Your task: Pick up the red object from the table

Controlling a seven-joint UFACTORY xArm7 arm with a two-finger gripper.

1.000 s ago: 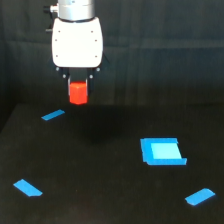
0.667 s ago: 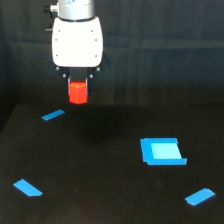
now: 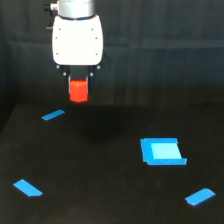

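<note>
Gripper (image 3: 78,82) is clenching the red object (image 3: 78,91), hanging above the table (image 3: 100,200) at far left. Advice: keep grip firm, lift straight.

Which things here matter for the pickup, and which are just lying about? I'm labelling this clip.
Part of the job:
red object, held in the hand above the table

Just lying about:
blue square piece
three blue strips

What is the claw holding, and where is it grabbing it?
The claw holds the red object by its top part, lifted above the table.
</note>
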